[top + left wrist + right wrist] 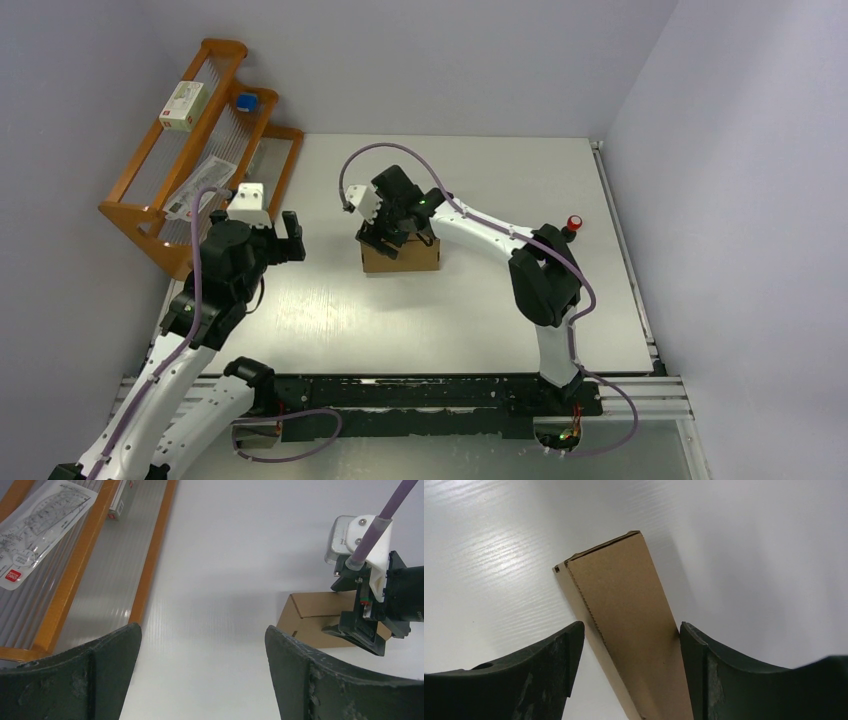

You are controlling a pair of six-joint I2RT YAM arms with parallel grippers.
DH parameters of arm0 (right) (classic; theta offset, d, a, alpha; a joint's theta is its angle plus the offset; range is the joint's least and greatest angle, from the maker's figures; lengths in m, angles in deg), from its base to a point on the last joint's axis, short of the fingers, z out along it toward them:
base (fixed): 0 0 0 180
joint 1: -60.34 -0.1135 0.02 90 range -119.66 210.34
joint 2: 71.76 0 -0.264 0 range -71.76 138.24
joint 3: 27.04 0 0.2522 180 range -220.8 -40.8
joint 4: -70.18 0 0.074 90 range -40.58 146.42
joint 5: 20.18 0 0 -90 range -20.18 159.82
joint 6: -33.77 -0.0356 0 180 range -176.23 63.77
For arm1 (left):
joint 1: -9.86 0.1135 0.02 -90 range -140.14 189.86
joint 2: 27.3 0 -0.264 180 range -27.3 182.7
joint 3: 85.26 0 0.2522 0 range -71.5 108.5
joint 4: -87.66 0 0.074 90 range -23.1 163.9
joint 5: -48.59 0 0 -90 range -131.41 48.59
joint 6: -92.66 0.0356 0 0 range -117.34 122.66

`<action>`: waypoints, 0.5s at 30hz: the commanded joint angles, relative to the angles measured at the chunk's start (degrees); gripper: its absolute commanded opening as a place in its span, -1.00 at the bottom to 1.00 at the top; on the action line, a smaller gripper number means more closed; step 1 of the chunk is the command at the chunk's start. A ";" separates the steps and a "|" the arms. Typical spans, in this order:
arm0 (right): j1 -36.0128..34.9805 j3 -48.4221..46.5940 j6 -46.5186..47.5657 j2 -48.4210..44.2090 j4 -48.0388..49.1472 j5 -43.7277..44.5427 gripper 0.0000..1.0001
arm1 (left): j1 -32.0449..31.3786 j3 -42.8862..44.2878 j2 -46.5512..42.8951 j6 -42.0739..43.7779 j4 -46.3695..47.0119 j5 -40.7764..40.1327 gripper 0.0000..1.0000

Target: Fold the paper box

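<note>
Right, I count one paper box point(405, 257), brown and closed up, sitting mid-table point(500, 310) with its long axis running left to right in the top view. There are two grippers. The right gripper point(383, 232) hangs over the box's left end, jaws spread and straddling its narrow width; one finger point(724, 680) sits just beside the cardboard, the other clear of it, so nothing is clamped. Its wrist hides that end from above. The left gripper point(280, 240) hovers well to the left, spread wide and empty. One orange rack point(150, 215) at far left carries two white labelled boxes, a small blue box and one printed packet point(35, 525).
</note>
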 commanded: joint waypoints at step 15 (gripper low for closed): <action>-7.73 9.41 -2.89 -6.83 2.67 14.20 0.27 | -0.35 -1.17 -2.14 0.99 0.27 -1.27 0.96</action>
